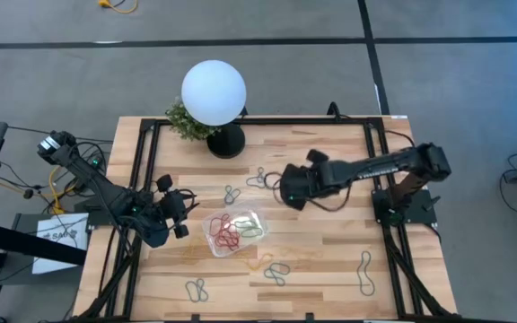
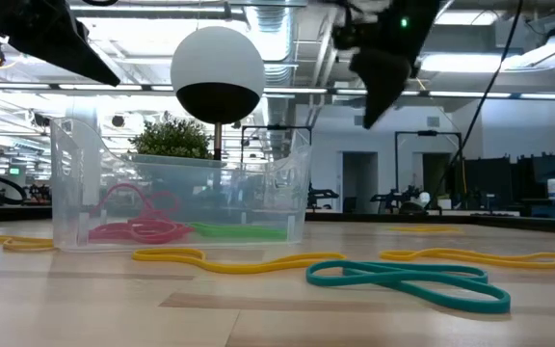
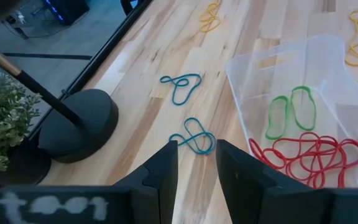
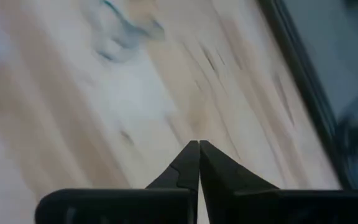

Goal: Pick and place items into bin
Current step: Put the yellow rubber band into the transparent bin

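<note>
- The right arm reaches from the table's right side toward the middle, and the right gripper [image 1: 287, 190] hangs above the boards just right of the tray; its fingers [image 4: 197, 163] are pressed tip to tip with nothing visible between them.
- The left arm comes in from the left edge, bent low, and the left gripper [image 1: 179, 215] sits just left of the tray; its fingers [image 3: 166, 168] stand apart with bare wood between them, holding nothing.
- The clear tray [image 1: 212, 226] lies near the table's centre, between the two grippers. Red bands [image 1: 225, 233] are piled in it, with green bands [image 3: 289, 111] alongside.
- Loose bands lie scattered on the wood: two blue ones [image 3: 193, 135] just ahead of the left gripper, a dark one [image 1: 260, 178] near the right gripper, a yellow one [image 2: 229, 260] and a teal figure-eight [image 2: 408, 281] in front of the tray, and a grey one [image 1: 364, 272] toward the near right corner.
- The table [image 1: 330, 251] is pale wooden planks inside a black frame.
- A white globe lamp [image 1: 214, 92] on a black round base [image 1: 225, 142] stands at the far edge, with a small green plant [image 1: 185, 121] beside it.
- Beyond the table, the low view shows a large bright room with ceiling lights, ducts and doorways; the floor around the table is grey.
</note>
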